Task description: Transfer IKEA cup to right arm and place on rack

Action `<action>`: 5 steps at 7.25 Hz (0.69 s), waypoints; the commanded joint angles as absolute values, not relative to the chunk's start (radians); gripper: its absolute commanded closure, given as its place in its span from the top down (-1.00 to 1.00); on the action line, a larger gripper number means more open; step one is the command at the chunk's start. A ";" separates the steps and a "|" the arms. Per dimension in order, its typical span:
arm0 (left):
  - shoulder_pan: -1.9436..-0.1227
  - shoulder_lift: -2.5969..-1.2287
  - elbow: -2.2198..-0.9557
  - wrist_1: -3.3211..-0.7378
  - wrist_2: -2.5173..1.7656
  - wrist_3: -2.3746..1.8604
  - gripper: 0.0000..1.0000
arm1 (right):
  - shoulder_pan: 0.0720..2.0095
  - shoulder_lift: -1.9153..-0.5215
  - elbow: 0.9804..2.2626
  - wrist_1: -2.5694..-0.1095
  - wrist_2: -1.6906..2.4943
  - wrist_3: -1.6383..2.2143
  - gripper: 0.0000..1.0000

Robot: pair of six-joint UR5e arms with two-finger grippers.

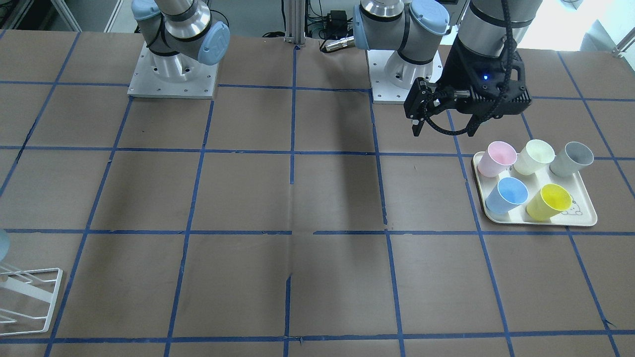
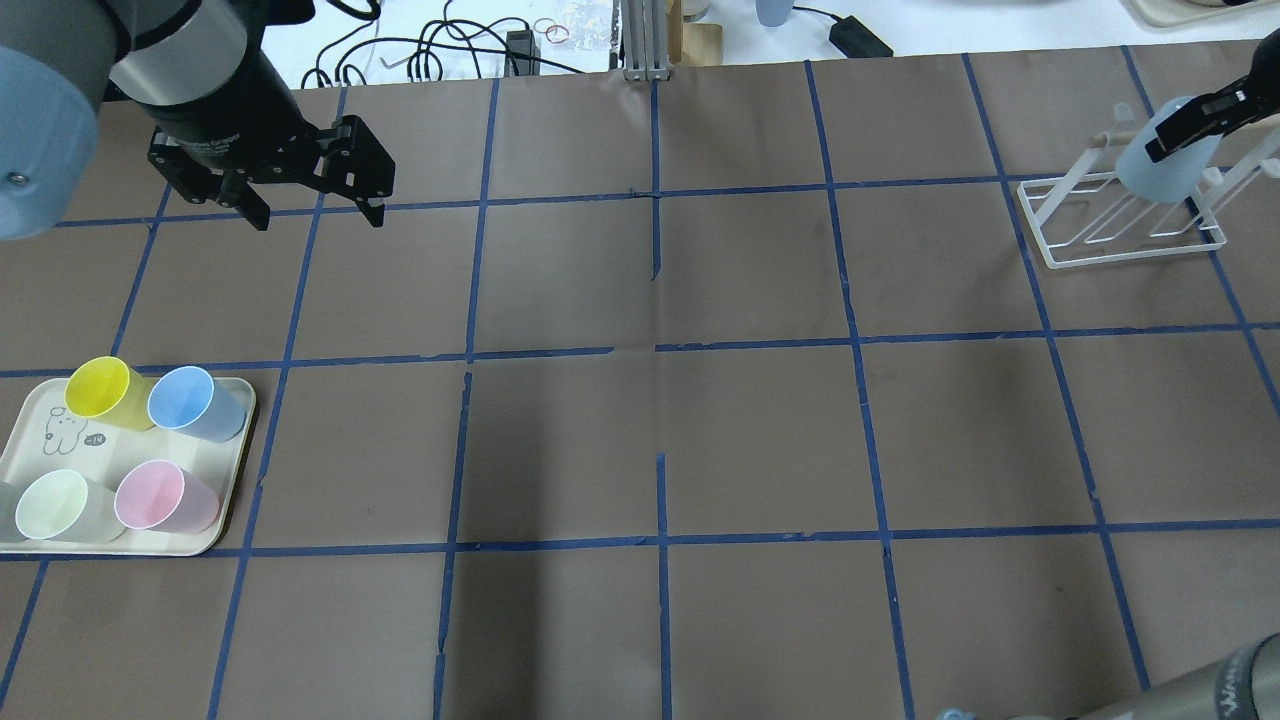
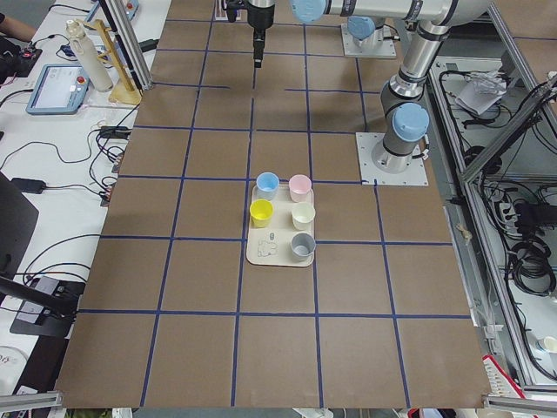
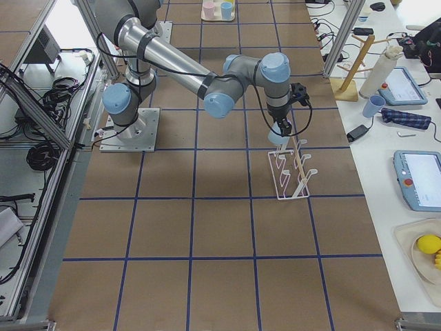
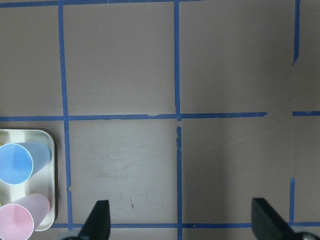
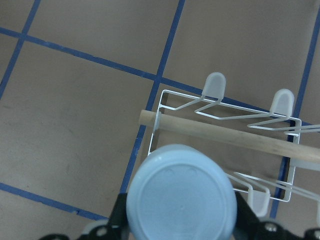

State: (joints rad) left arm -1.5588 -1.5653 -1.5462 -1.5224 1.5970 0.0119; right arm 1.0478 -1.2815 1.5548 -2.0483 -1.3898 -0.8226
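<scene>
One step is judged left. The IKEA cup point(image 2: 1160, 165) is gripped by the right gripper point(image 6: 181, 216), fingers clamped on its sides and its closed base toward the wrist camera. It is held at upper right of the overhead view, just over the rack point(image 2: 1120, 248); contact with a rod cannot be told. Handover is taken as done; seating and release remain. The right arm point(image 4: 193, 72) is stretched out, wrist bent down over the rack. The left gripper point(image 2: 317, 217) is held empty, jaws spread wide, at upper left off to the side of the tray point(image 2: 130, 548).
</scene>
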 commanded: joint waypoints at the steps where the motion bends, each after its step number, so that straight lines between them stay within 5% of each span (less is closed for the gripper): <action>1: -1.559 -1.571 -1.537 -1.531 1.598 -0.002 1.00 | 1.046 -1.264 1.562 -2.048 -1.396 -0.824 -0.50; 5: -1.559 -1.578 -1.512 -1.615 1.598 -0.002 1.00 | 1.012 -1.249 1.568 -2.045 -1.384 -0.844 -0.50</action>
State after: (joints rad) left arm -1.5585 -1.5762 -1.5135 -1.5991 1.5989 -0.0015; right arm 1.0154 -1.2531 1.5661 -2.0455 -1.3850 -0.8445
